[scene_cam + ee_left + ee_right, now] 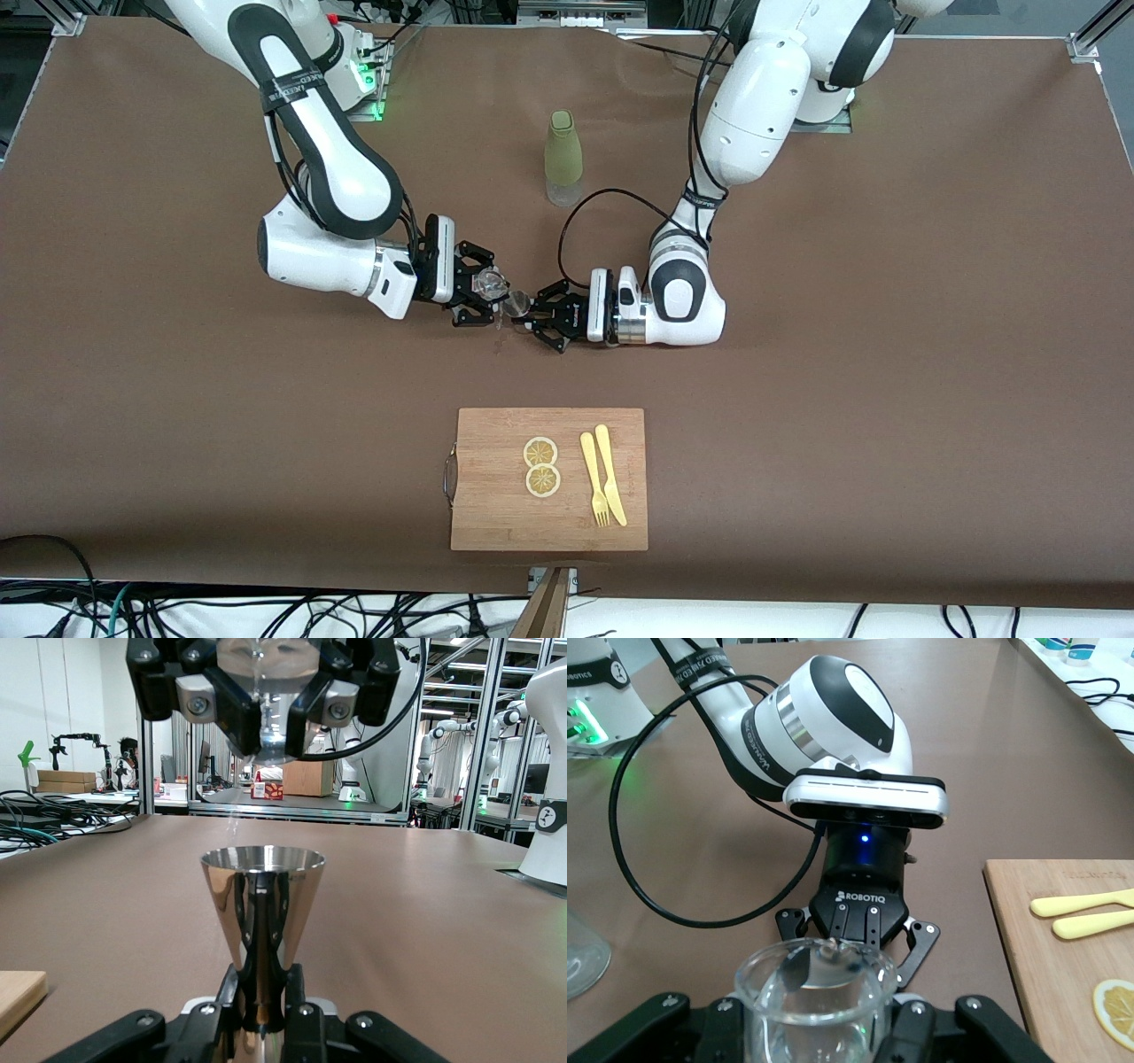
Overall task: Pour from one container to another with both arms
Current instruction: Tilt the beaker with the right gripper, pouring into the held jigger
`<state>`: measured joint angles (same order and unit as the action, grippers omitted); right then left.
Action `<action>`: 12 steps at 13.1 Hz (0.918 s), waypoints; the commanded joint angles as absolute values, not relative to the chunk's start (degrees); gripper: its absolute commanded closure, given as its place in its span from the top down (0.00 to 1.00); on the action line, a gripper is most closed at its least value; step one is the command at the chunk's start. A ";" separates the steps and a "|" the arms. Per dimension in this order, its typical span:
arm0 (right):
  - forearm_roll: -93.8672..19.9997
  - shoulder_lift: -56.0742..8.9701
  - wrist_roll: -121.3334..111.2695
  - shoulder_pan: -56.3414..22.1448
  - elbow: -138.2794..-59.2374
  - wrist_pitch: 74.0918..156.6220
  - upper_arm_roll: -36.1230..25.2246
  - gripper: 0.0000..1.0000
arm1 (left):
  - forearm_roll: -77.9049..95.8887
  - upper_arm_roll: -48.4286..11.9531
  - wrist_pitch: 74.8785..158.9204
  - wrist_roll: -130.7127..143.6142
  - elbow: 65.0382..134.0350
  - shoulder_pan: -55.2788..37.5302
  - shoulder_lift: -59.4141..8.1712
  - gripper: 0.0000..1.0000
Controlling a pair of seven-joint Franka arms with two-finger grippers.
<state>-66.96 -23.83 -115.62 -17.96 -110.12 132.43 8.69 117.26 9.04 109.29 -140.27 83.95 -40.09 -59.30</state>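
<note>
My right gripper [483, 291] is shut on the tiny clear glass [490, 285], above the middle of the table. The glass leans with its rim toward the steel jigger [516, 304]. My left gripper [529, 312] is shut on that jigger at its narrow waist and holds it upright. In the left wrist view the jigger [263, 899] rises from my left gripper [263, 1014], and the glass [266, 691] hangs just above its open mouth, between the right gripper's fingers [205, 698]. In the right wrist view the glass [815, 1001] fills the foreground, with the left gripper [861, 920] facing it.
A tall olive-green sleeved bottle [563, 158] stands nearer the robots' bases. A wooden cutting board [496, 518] lies close to the front camera, carrying two lemon slices [540, 452], a yellow fork [594, 483] and a yellow knife [611, 478]. A black cable [576, 213] loops off the left wrist.
</note>
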 commanded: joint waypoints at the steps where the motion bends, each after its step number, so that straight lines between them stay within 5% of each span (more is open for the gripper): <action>1: -65.48 -22.24 -113.65 -19.07 -110.83 135.08 8.79 0.22 | 119.18 9.58 109.69 -141.15 82.35 -40.78 -60.21 0.00; 12: -61.96 -23.03 -110.57 -21.18 -110.83 138.87 8.79 0.22 | 119.27 9.49 109.78 -141.24 82.35 -40.96 -60.21 0.00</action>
<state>-63.13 -23.71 -112.16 -20.61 -110.36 137.68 8.72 117.26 9.03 109.29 -140.28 83.85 -40.12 -59.30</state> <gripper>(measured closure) 0.775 0.780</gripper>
